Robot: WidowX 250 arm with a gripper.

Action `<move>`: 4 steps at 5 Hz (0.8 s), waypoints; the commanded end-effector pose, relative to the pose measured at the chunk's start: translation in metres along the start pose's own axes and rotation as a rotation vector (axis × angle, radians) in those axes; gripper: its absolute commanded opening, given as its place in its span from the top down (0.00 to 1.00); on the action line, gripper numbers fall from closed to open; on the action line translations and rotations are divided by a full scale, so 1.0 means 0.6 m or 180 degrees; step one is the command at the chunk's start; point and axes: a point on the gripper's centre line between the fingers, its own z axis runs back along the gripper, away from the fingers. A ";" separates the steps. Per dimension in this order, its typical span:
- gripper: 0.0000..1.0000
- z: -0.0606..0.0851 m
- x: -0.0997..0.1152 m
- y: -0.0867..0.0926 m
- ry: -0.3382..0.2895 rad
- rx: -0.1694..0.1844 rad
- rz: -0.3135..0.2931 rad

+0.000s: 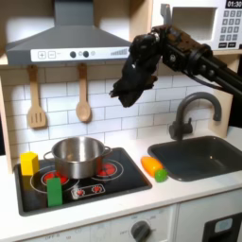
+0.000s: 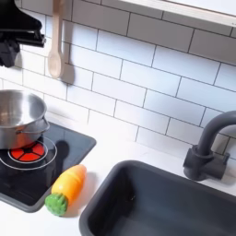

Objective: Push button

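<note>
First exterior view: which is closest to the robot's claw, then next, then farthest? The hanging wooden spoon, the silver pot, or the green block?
Measured from the gripper in the first exterior view:
1. Wooden spoon, hanging on the tile wall just to its left.
2. Silver pot, down on the stove, below and left.
3. Green block, at the stove's front edge, lowest and farthest left.
</note>
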 end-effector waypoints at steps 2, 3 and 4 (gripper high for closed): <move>1.00 0.014 0.065 0.011 -0.0726 0.0076 -0.0072; 1.00 0.022 0.084 0.029 -0.0905 0.0138 -0.0063; 1.00 0.034 0.100 0.037 -0.1078 0.0168 -0.0079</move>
